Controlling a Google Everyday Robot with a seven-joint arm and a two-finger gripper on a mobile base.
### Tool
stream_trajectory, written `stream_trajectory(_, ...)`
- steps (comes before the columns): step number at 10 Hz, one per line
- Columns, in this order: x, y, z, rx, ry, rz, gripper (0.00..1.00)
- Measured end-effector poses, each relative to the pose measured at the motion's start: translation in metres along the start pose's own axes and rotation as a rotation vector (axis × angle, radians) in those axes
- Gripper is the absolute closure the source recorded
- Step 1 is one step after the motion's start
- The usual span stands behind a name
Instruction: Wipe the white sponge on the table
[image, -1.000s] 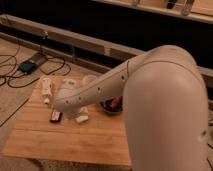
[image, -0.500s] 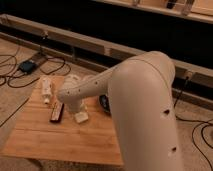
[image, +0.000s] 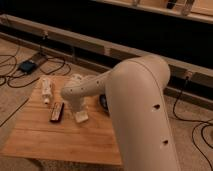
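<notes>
The scene is being viewed by one camera only, from above and close behind the robot's arm (image: 142, 115), which is filling the lower right. The table (image: 45, 142) is being looked down on at a slant, and the gripper (image: 76, 105) is being seen over its middle, just by the white sponge (image: 81, 118).

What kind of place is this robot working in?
Probably a lab or test room, not a home: loose cables lie over the floor, a long dark bench runs behind, and the only furniture is a low wooden table. The hand is low over the table, at the white sponge.
</notes>
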Motion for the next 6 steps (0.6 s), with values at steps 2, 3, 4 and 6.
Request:
stream_trajectory(2,0.001,-0.005,0.007,-0.001,0.010,0.009,0.35)
stream_trajectory(3,0.002,-0.007,0.011,-0.001,0.016,0.011,0.35)
stream_trajectory(4,0.002,-0.007,0.014,-0.002,0.020,0.011,0.35)
stream_trajectory(6,0.004,-0.008,0.020,-0.005,0.034,0.008,0.45)
